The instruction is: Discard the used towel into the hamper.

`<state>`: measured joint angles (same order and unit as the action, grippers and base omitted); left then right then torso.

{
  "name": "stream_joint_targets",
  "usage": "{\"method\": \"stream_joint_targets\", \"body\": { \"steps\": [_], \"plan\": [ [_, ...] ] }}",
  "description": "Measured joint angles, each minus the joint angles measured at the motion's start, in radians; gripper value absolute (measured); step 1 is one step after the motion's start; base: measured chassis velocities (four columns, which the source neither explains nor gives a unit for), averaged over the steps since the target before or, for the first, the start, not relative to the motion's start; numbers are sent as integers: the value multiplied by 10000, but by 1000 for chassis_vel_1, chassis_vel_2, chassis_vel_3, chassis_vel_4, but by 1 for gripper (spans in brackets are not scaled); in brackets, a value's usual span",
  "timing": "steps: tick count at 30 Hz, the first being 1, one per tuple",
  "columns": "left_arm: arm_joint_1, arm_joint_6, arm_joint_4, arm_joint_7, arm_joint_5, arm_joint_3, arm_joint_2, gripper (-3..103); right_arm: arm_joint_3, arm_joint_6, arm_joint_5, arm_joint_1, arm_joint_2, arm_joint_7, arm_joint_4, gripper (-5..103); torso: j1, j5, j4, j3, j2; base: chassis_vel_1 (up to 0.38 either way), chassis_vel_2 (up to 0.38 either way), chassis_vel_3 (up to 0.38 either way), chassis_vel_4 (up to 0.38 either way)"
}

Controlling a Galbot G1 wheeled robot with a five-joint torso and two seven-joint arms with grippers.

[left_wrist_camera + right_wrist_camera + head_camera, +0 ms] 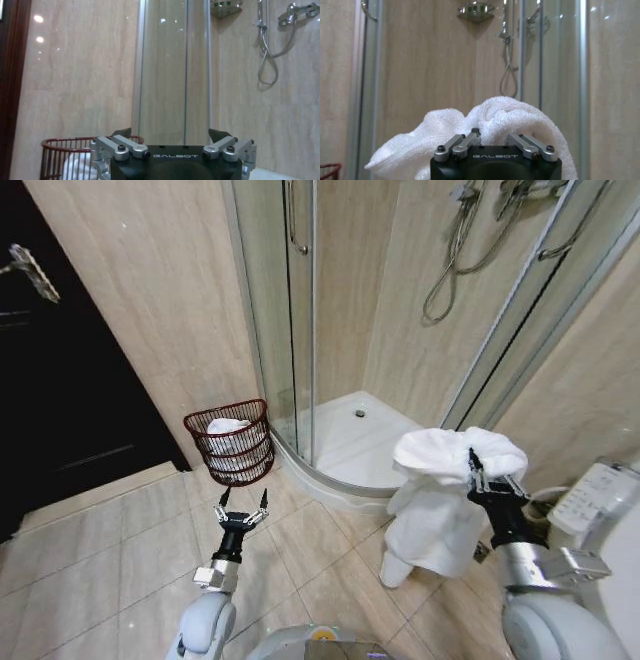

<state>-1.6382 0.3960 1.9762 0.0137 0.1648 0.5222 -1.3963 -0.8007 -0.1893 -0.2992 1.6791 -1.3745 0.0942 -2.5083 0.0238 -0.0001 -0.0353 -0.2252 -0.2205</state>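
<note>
A white towel (440, 500) hangs bunched from my right gripper (474, 468), which is shut on its top fold, held above the floor at the right. From the right wrist the towel (490, 127) bulges over the fingers (465, 142). The hamper (232, 442), a dark reddish-brown wire basket with white cloth inside, stands on the floor against the wall beside the shower, well to the left of the towel. My left gripper (243, 502) is open and empty, hovering just in front of the hamper (60, 155).
A glass shower enclosure (300, 320) with a raised white tray (350, 440) stands right of the hamper. A dark doorway (50, 380) lies at left. A toilet with control panel (595, 495) is at far right. Tiled floor stretches between.
</note>
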Motion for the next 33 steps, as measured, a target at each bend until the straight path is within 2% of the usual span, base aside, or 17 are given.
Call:
{"method": "stream_joint_targets", "body": {
  "steps": [11,22,26,33],
  "plan": [
    [147,-77,-97,-17,27,-56,-2,100,290,-215,106,-49,-67,-109,52,18,0,1,0,0,0,60,66,66,74],
    [222,-122,-201,-150,51,55,-20,100,275,53,586,-56,-108,-325,70,18,40,0,-5,-86,-122,71,65,56,52],
    [237,-133,-230,-154,24,-48,-45,100,369,271,1152,-66,-203,-463,72,18,99,1,0,-188,-289,0,0,0,0],
    [299,-199,-242,-156,-55,-156,-41,100,436,315,1341,-227,-296,-486,78,18,189,2,-4,-389,-577,27,15,-11,-32]
  ]
}}
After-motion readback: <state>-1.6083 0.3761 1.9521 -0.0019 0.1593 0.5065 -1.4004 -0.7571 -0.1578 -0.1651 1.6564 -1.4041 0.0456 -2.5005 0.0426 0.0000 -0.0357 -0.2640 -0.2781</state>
